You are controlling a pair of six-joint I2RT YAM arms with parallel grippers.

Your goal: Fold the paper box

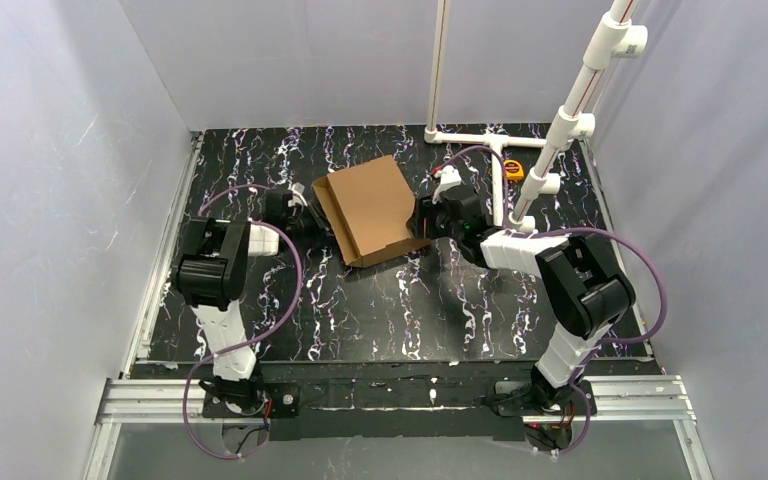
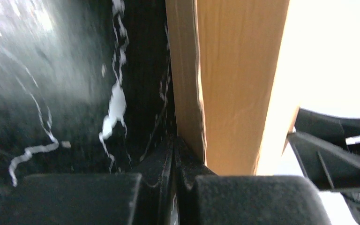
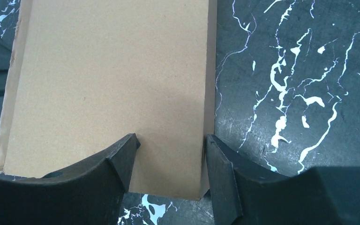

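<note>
Paper box (image 1: pixel 368 205) | likely light, stiff corrugated, creasable; grip flap edges | left gripper (image 2: pixel 175 147) clenched beside wall; right gripper (image 3: pixel 171 143) spread astride panel

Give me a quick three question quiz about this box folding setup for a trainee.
1. True or false: the right end effector is open.
2. Where does the paper box lie? A, between the left end effector and the right one; B, in the near left corner; C, in the far right corner.
3. What colour is the small item beside the white pipes?
Key: 1 true; 2 A; 3 yellow.
</note>
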